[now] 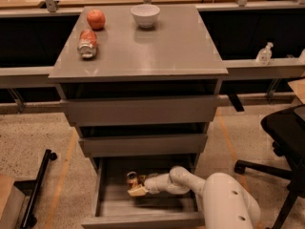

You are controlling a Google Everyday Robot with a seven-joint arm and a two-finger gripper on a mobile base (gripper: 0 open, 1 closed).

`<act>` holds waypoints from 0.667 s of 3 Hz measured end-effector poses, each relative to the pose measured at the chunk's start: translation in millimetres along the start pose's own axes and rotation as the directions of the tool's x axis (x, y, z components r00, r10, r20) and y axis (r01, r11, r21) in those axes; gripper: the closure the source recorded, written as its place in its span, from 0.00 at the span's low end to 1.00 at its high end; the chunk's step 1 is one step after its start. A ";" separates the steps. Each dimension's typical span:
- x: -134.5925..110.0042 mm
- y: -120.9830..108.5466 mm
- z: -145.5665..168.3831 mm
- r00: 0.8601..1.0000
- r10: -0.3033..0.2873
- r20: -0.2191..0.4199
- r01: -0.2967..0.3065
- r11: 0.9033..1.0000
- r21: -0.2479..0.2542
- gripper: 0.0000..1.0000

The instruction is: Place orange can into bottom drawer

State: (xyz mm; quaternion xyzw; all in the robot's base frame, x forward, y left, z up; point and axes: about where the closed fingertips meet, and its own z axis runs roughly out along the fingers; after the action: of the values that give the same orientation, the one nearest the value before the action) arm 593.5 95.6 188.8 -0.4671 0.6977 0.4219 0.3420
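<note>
Grey and standing open, the bottom drawer (97, 195) held the orange can (132, 179) upright in its left half. The tool (137, 190) reached in from the right, low against the can's near side; whether it was clamped on the can or apart could not be told. On the bench (162, 51) above sat a red can (87, 43), an apple (96, 19) and a white bowl (145, 15).

light: coming warm from above, staying dim overall
top (162, 46): catching soft glare
gripper (137, 189): sitting inside shadowed drawer (143, 220)
</note>
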 end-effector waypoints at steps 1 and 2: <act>8.1 -9.6 2.2 1.000 -0.005 0.029 0.005 1.000 0.016 0.58; 13.0 -11.6 4.7 0.999 -0.005 0.035 0.005 1.000 0.018 0.35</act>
State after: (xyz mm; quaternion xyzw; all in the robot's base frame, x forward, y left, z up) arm 600.5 92.8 172.4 -0.4583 0.6941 0.4231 0.3594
